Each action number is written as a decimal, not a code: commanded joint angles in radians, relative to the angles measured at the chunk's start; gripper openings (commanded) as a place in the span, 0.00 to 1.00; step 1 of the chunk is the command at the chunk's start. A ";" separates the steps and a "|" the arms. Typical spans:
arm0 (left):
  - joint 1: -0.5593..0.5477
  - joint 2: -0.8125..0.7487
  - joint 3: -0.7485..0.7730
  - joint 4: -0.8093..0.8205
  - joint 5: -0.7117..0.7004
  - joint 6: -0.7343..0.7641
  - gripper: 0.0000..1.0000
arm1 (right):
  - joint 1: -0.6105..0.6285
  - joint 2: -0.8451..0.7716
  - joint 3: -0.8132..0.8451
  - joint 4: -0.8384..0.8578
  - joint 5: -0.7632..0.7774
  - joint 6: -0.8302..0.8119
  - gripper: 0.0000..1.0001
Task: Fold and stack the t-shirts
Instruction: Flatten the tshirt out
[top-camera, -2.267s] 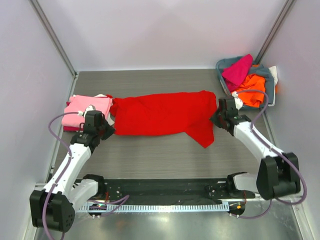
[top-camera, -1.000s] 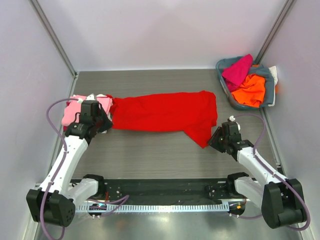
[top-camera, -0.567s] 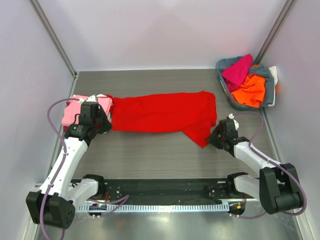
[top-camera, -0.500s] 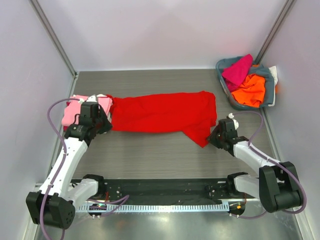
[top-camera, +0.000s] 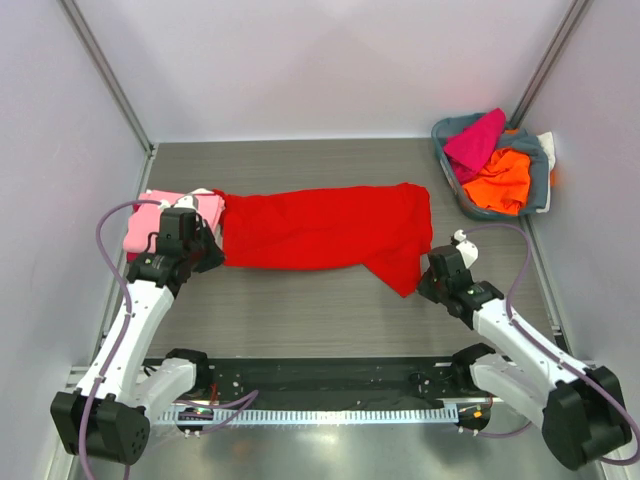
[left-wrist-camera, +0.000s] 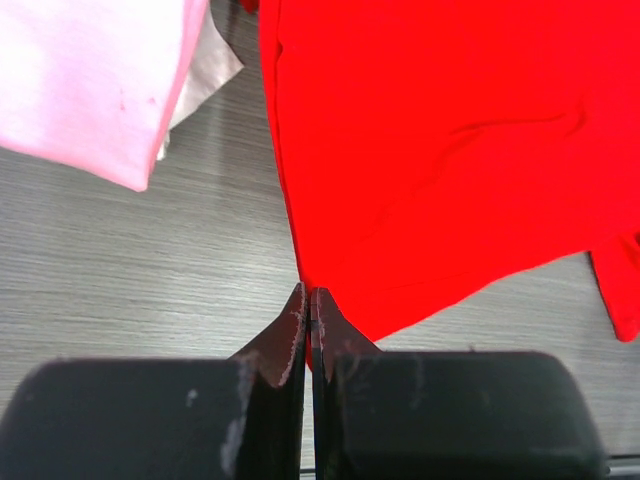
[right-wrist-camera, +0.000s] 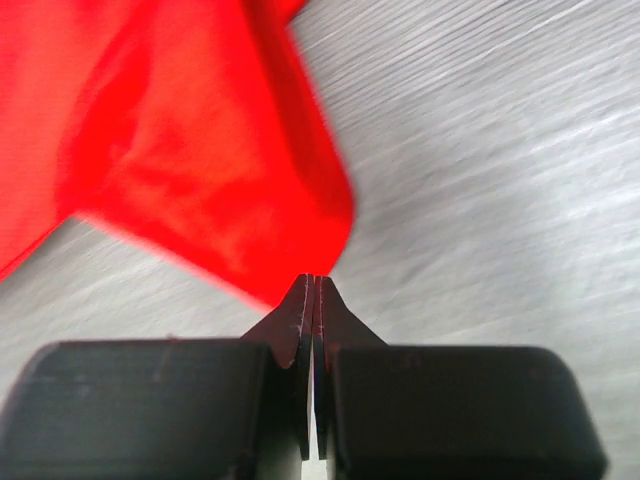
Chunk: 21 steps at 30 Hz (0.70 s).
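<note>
Right claw (right-wrist-camera: 311, 281): just closed beside red t-shirt (top-camera: 320, 228), at its near corner.
Left claw (left-wrist-camera: 308, 292): pinched shut on its edge.
Meaning: fold may start.

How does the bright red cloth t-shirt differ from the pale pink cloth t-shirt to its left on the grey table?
The bright red cloth t-shirt lies spread out long and creased; the pale pink cloth t-shirt is a compact folded block. The red one covers far more surface than the pink one. Both are plain, solid-coloured, and lie close together on the grey table.
</note>
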 joint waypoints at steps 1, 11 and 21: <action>0.006 -0.006 -0.002 0.001 0.039 0.025 0.00 | 0.078 -0.089 0.058 -0.168 0.086 0.075 0.01; 0.004 -0.028 -0.013 -0.002 0.027 0.029 0.00 | 0.227 0.027 0.171 -0.160 0.192 0.097 0.08; 0.004 -0.035 -0.013 -0.008 0.021 0.037 0.00 | 0.225 0.306 0.236 -0.061 0.325 0.003 0.09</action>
